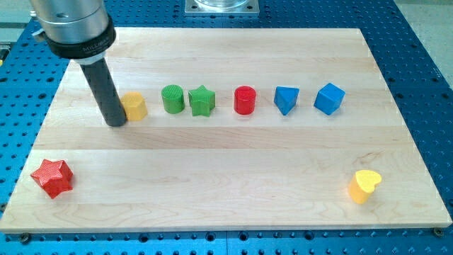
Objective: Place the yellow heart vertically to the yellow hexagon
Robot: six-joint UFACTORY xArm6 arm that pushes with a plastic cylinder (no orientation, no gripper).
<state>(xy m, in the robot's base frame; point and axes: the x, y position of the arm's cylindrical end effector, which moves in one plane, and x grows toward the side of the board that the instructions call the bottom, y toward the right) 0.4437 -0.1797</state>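
The yellow heart (pixel 364 185) lies near the board's bottom right corner. The yellow hexagon (pixel 134 106) stands at the left end of a row of blocks in the upper half of the board. My tip (pixel 116 123) is down on the board, right against the hexagon's left side. The dark rod rises from there to the view's top left. The heart is far from my tip, across the board to the right and lower.
To the right of the hexagon stand a green cylinder (pixel 172 98), a green star (pixel 202 100), a red cylinder (pixel 244 100), a blue triangular block (pixel 286 99) and a blue cube (pixel 329 98). A red star (pixel 52 177) lies bottom left. The wooden board (pixel 226 191) rests on a blue perforated table.
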